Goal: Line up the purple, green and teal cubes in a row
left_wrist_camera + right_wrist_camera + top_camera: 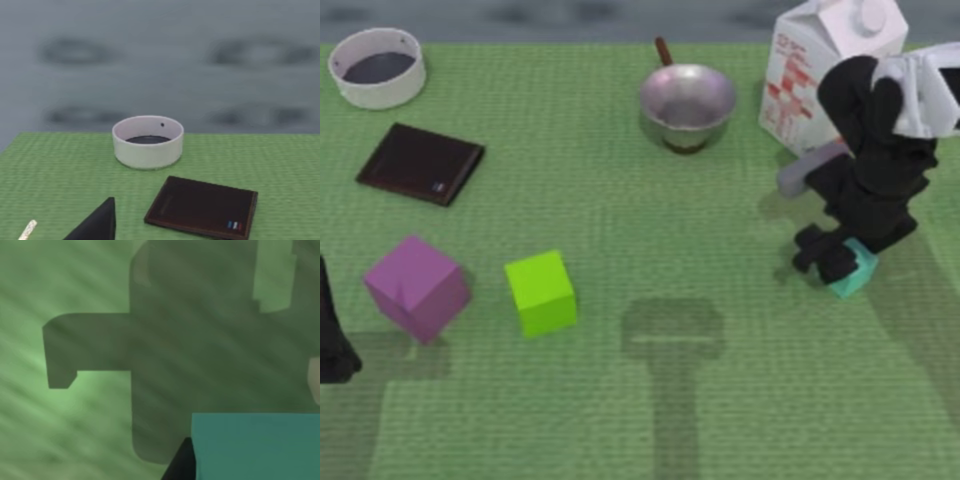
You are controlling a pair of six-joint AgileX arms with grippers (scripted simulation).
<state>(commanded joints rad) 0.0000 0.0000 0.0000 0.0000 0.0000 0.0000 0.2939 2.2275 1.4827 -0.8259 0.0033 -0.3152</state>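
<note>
The teal cube (857, 272) sits at the surface's right, under my right gripper (835, 255), jaws seemingly closed on it; the green cube (540, 292) and purple cube (416, 287) lie well leftward

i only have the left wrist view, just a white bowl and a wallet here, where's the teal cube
Observer: The teal cube is at the table's right side, directly under the right gripper.
Operator: and the other two cubes
Observer: The purple cube and green cube sit apart, side by side, at the table's left.
Operator: anything near the right arm
Observer: A milk carton stands just behind it, with a metal pan further left.
</note>
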